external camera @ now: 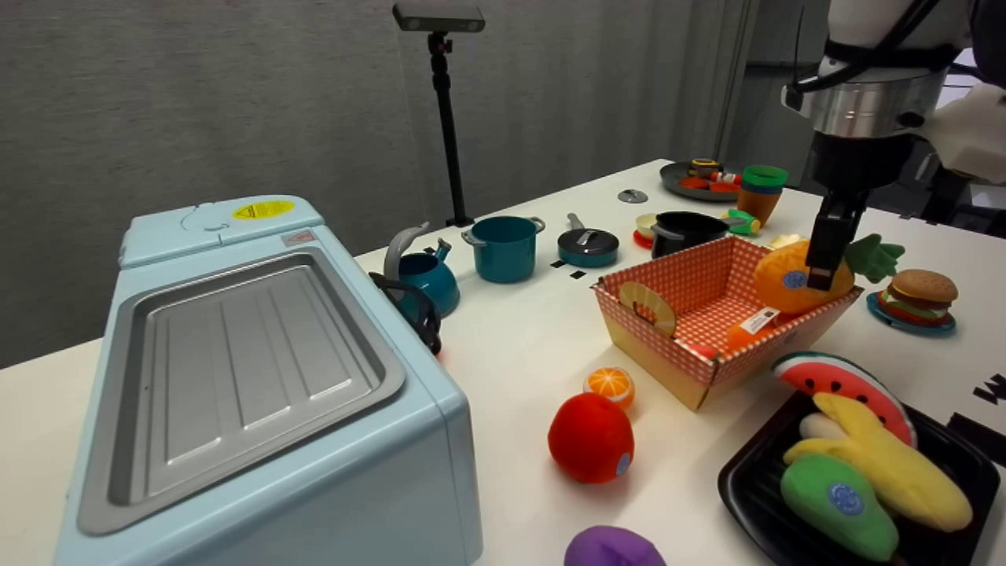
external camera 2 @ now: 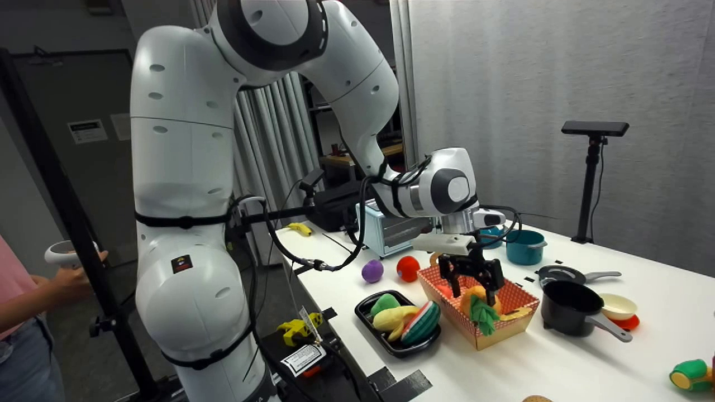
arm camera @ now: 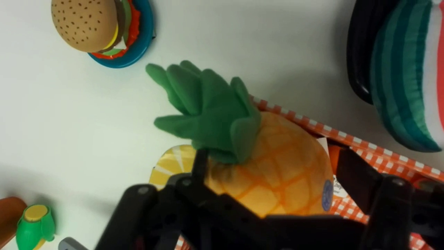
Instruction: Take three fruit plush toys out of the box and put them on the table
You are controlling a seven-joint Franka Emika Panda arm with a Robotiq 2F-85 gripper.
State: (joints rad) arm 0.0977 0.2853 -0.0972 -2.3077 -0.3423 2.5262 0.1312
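The box (external camera: pixel 660 350) has red checked lining and stands on the white table; it also shows in an exterior view (external camera 2: pixel 441 312). A pineapple plush (external camera: pixel 786 279) with green leaves lies at one end of the box, its leaves over the rim. My gripper (external camera 2: pixel 473 293) is open around it; in the wrist view the jaws (arm camera: pixel 274 163) straddle the pineapple (arm camera: pixel 277 166). The left finger is at its side. A gap shows between the right finger and the plush. An orange plush (external camera: pixel 747 334) with a white tag lies beside it in the box. A red thing (external camera: pixel 702 350) is mostly hidden by the wall.
A black tray (external camera: pixel 735 479) beside the box holds watermelon, banana and green plushes. A red plush (external camera: pixel 591 438), a small orange (external camera: pixel 611 385) and a purple plush (external camera: pixel 613 548) lie on the table. A black pot (external camera 2: pixel 570 312), a burger (external camera: pixel 916 299) and a blue oven (external camera: pixel 409 472) stand around.
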